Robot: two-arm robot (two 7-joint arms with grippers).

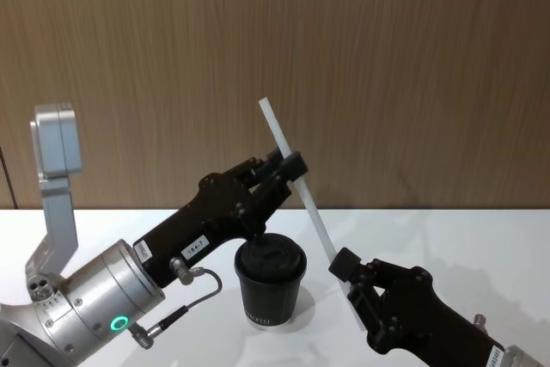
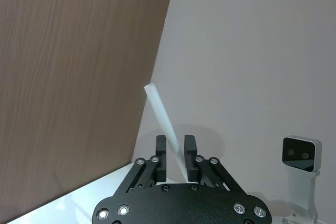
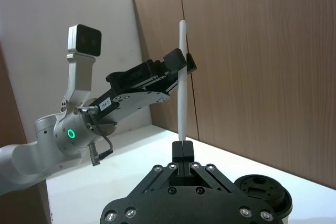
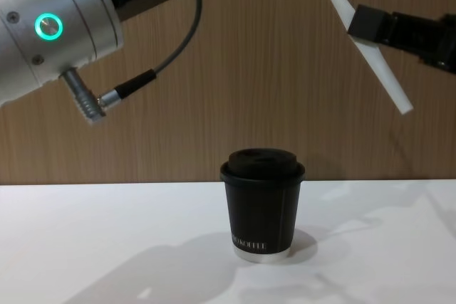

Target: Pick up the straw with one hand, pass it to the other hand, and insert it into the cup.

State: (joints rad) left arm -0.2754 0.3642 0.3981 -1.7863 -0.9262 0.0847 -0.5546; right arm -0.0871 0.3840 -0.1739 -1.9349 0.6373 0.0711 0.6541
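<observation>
Nearest the head camera, at lower right, we see the right gripper (image 1: pixel 342 262), its black fingers clenched on the lower part of the straw (image 1: pixel 314 212). The right wrist view confirms this: the two pads are pressed together, with the white tube rising from between them. At lower left sits the silver wrist (image 1: pixel 103 298) of the left arm, its green ring light (image 1: pixel 119 325) lit.

Between the two arms the cup (image 1: pixel 271 285) stands upright on the white table (image 1: pixel 481 238), lid on. The chest view adds the cup's white lettering and base rim. It also shows that the straw's lower end hangs in the air, above and to the right of the cup, well apart from the lid.

Farther out, the left gripper (image 1: pixel 290 165) reaches up and forward to the straw's upper part, above the cup. We read its state from the left wrist view. The fingers stand parted, one on either side of the tube, with a narrow gap on one side, so they bracket the straw without pinching it. The straw is tilted, its top end leaning toward the robot's left and projecting beyond the left gripper. Behind everything runs a brown wood-grain wall (image 1: pixel 387 58).
</observation>
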